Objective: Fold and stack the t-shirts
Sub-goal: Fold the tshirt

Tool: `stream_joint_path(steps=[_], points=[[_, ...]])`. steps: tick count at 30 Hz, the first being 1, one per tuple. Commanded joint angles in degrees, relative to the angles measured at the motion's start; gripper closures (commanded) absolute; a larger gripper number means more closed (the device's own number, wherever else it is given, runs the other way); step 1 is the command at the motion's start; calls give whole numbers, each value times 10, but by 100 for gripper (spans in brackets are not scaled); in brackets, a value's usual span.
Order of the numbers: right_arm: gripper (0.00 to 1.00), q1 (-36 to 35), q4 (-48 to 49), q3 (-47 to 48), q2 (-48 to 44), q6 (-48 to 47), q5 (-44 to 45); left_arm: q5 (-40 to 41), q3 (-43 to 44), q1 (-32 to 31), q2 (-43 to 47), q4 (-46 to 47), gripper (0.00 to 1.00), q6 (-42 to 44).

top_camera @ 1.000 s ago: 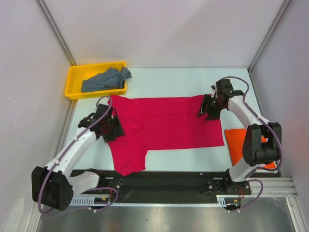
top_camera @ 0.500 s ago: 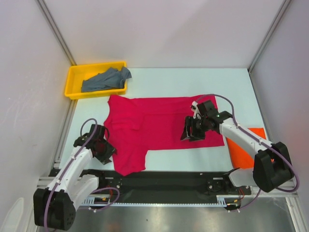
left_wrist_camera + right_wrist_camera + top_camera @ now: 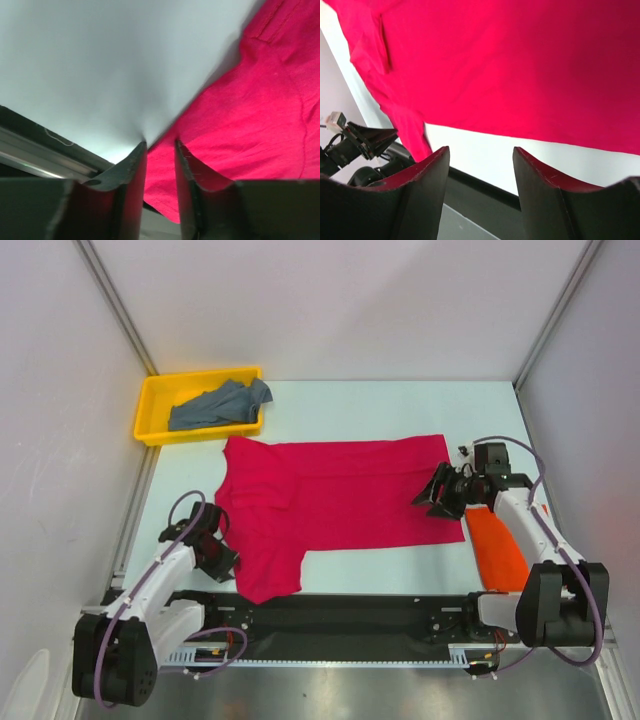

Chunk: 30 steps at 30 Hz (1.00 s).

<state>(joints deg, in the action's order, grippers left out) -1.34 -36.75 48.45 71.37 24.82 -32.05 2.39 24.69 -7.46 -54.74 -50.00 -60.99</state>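
Note:
The crimson-pink t-shirt (image 3: pixel 340 495) lies spread flat across the middle of the table, also seen in the left wrist view (image 3: pixel 250 110) and the right wrist view (image 3: pixel 520 65). My left gripper (image 3: pixel 222 558) sits low at the shirt's near-left edge, beside the sleeve. Its jaws (image 3: pixel 159 145) stand a narrow gap apart, with the cloth edge showing through the gap. My right gripper (image 3: pixel 437 498) hovers over the shirt's right hem, open (image 3: pixel 480 150) with nothing between its fingers. The orange-red t-shirt (image 3: pixel 497 545) lies folded at the right. The grey-blue t-shirt (image 3: pixel 220 403) lies crumpled in the tray.
A yellow plastic tray (image 3: pixel 195 375) stands at the back left corner. A black rail (image 3: pixel 350 605) runs along the near edge by the arm bases. Grey walls enclose the table on three sides.
My left arm drew back toward the near-left edge and its jaws narrowed. My right arm swept in over the shirt, then back to the right hem. The shirt's far right corner now lies flat.

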Motion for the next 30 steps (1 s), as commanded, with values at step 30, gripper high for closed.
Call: stream_joint_path(steps=[30], points=[[48,193,25,-113,17,83,208,40,107,-9,13,40,100,127]])
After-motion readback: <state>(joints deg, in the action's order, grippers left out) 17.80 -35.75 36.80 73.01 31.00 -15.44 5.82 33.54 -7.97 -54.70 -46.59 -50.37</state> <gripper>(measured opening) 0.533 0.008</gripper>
